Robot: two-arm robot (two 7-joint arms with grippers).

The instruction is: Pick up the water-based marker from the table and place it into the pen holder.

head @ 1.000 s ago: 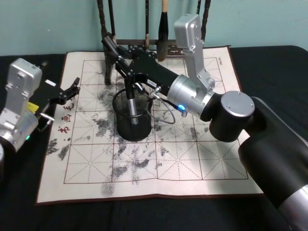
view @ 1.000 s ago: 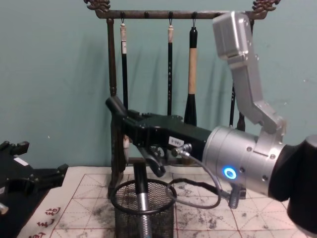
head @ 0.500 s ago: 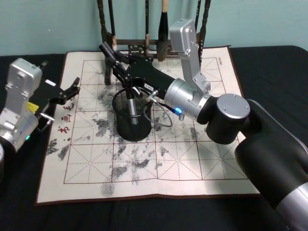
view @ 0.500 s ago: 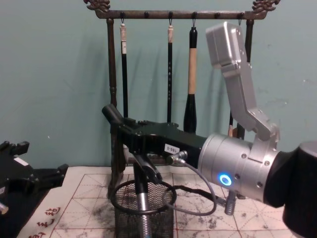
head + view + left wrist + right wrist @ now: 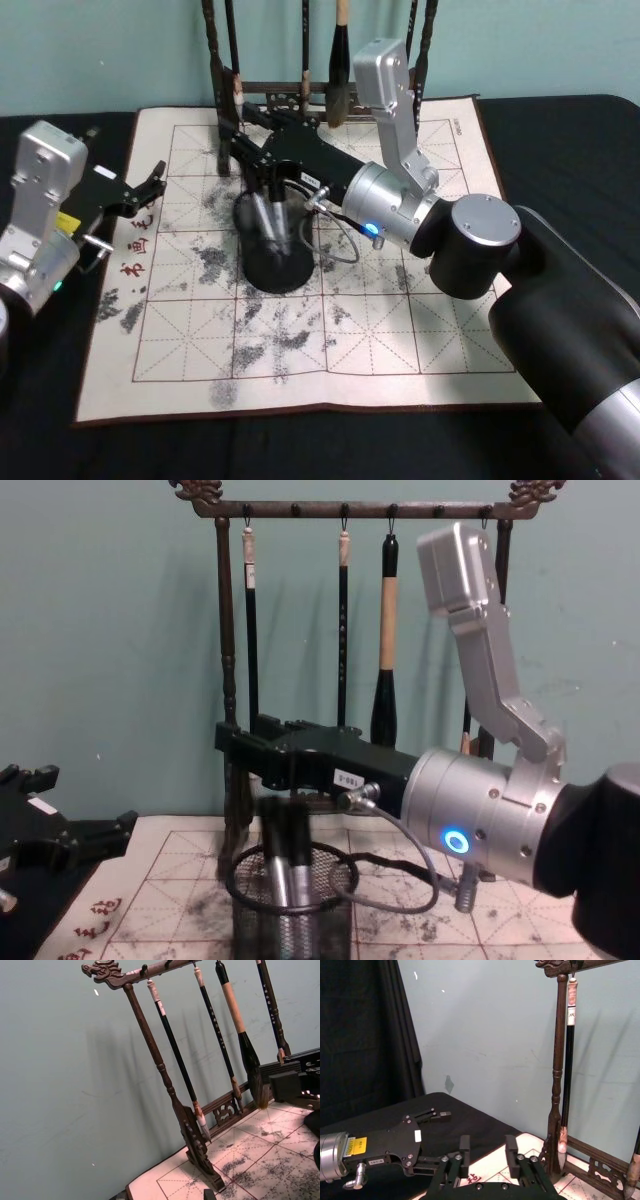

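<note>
The water-based marker (image 5: 268, 218), grey and black, stands loose and blurred inside the pen holder (image 5: 292, 272), a round black mesh cup on the mat. The chest view shows the marker (image 5: 283, 865) leaning within the pen holder (image 5: 322, 928). My right gripper (image 5: 238, 136) hovers just above and behind the cup's rim, open, with nothing between its fingers; it also shows in the chest view (image 5: 234, 744) and the right wrist view (image 5: 488, 1148). My left gripper (image 5: 152, 184) rests open at the mat's left edge, well apart from the cup.
A tall dark wooden brush rack (image 5: 320, 90) with hanging brushes stands right behind the cup and the right gripper, seen too in the chest view (image 5: 345, 508). An ink-stained gridded mat (image 5: 300, 345) covers the black table. Open mat lies in front of the cup.
The right gripper held the marker slanted above the cup; it has opened and let go. The marker has dropped and tilts inside the pen holder. The left arm has not moved.
</note>
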